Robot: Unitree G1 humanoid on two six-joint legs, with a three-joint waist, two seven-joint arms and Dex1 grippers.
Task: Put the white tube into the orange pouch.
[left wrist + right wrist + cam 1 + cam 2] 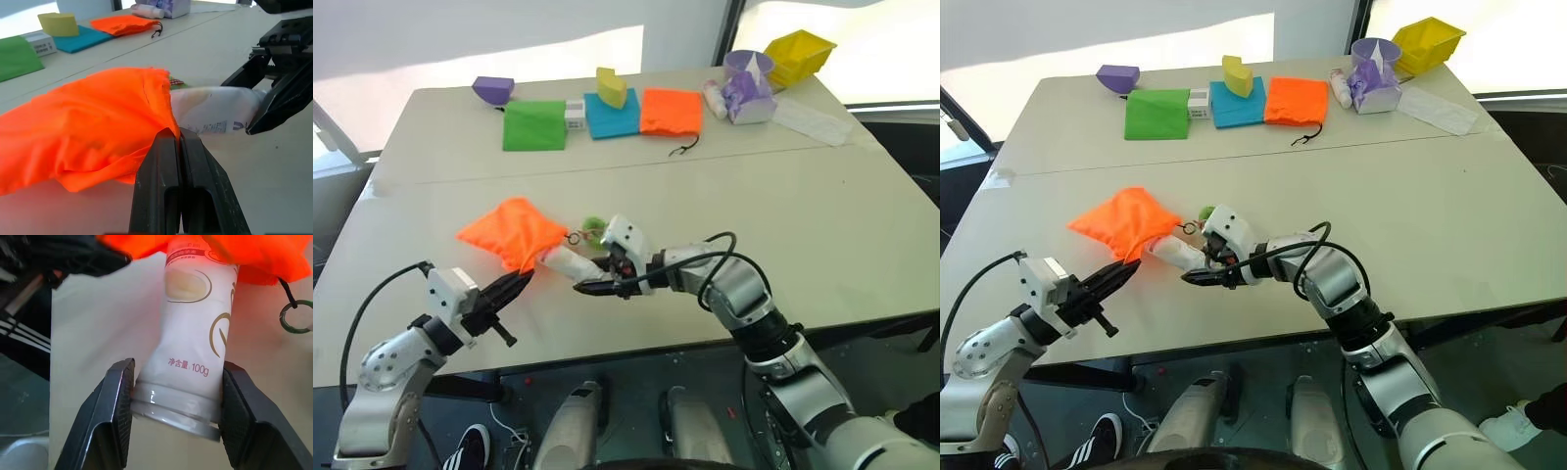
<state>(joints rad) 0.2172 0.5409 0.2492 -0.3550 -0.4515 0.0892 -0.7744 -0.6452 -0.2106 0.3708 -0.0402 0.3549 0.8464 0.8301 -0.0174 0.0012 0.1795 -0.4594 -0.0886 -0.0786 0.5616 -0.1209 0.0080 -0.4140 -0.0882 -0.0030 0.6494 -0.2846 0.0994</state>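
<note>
right gripper clamps the white tube at its capped end; left gripper pinches the orange pouch mouth at my seven o'clock. i judge the tube light, squashy, slick.

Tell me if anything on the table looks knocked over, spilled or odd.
Nothing looks spilled or damaged. The one unsettled thing is the white tube, half inside the orange pouch, its capped end gripped by the right end effector, while the left end effector pinches the pouch's edge.
</note>
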